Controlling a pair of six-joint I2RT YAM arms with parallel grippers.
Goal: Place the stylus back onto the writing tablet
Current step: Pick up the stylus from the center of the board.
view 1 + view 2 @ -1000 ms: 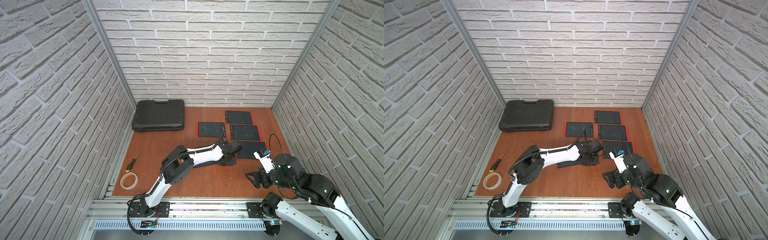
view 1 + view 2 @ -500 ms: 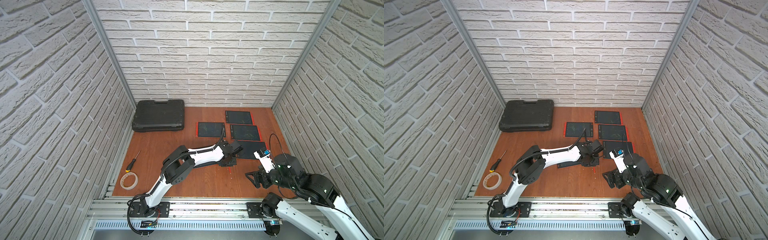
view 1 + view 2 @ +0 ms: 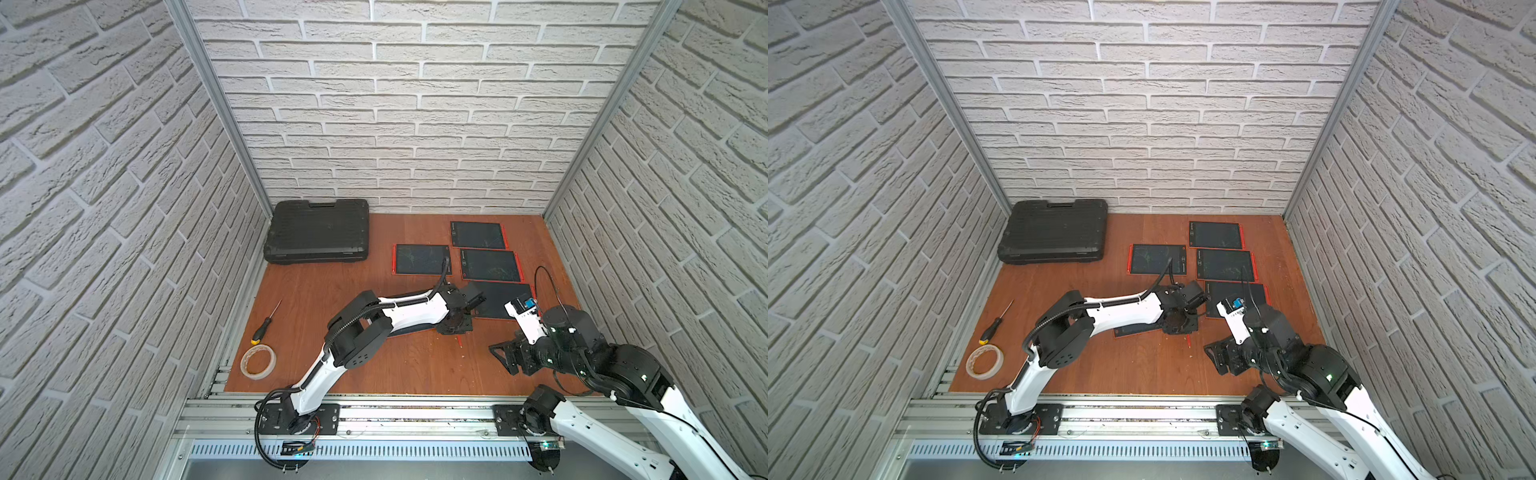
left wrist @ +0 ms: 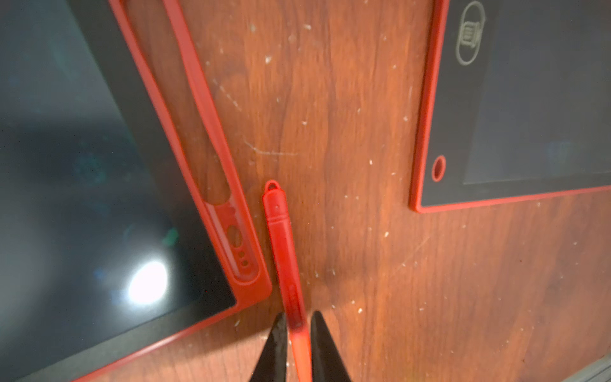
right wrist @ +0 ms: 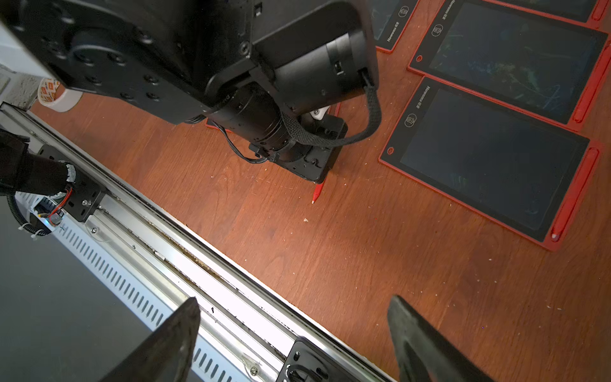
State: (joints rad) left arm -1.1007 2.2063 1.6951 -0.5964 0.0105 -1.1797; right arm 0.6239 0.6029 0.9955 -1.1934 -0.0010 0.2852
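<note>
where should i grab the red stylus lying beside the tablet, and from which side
Grip the stylus across its thin shaft, on the writing-tip half, coming straight down: it lies flat on the table, so only its long sides are free. Its loop end sits beside the empty slot of the tablet, so keep that end clear. The left gripper pinches it there.

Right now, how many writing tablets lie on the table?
5. Three line up near the right wall: rear tablet, middle tablet, front tablet. A fourth tablet lies left of the middle one. The fifth tablet is mostly hidden under the left arm.
</note>
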